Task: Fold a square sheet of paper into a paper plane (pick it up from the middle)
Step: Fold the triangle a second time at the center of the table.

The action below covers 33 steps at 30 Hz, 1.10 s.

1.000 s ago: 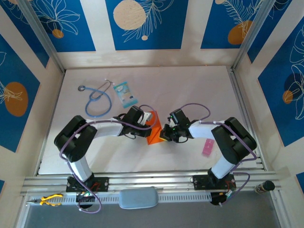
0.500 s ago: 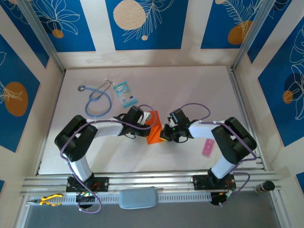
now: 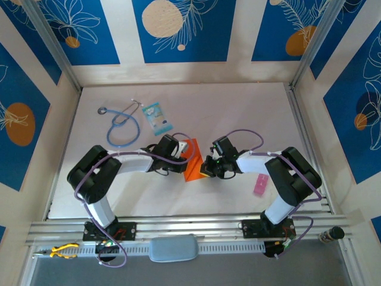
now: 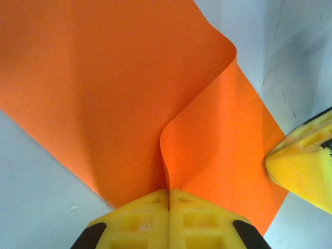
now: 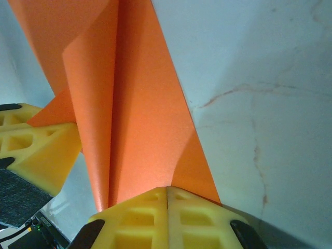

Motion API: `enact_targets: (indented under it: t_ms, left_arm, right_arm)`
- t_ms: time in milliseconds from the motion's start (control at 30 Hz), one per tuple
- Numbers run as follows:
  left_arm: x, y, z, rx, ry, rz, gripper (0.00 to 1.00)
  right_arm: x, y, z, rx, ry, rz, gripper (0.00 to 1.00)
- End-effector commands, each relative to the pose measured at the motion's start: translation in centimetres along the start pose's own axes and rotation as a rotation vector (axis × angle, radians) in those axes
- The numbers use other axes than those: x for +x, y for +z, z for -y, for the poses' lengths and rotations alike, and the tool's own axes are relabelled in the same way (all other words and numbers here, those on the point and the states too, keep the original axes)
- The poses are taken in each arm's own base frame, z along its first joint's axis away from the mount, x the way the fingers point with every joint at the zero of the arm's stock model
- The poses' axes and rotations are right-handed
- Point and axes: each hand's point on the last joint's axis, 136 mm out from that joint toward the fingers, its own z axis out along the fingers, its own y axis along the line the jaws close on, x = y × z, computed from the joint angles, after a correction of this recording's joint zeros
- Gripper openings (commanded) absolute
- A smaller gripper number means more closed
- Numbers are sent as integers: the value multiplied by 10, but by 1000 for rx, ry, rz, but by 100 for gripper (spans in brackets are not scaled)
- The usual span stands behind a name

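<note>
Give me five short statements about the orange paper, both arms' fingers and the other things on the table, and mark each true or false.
1. The left fingers are shut on the orange sheet. True.
2. The right fingers stand wide open above the sheet. False: they too are shut on an edge of it.
3. The sheet lies flat on the table. False: it is bent up, with a flap curling between the two grips.
4. From above, the stethoscope lies left of the light-blue packet. True.
5. The pink strip lies under the sheet. False: it lies apart from it, beside the right arm.
</note>
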Motion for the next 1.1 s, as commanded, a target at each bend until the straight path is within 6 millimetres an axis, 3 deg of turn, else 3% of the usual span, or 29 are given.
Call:
enact_targets:
  t_ms: [0, 200, 1067]
  left_arm:
    - [-10, -9, -4, -22, 5, 41, 1]
    - [-16, -10, -3, -30, 23, 43, 2]
    - [-6, 1, -14, -61, 21, 2, 1]
  right_arm:
    - [14, 4, 27, 101, 41, -54, 1]
    - [14, 4, 26, 101, 36, -59, 1]
    - [16, 7, 26, 104, 35, -73, 1]
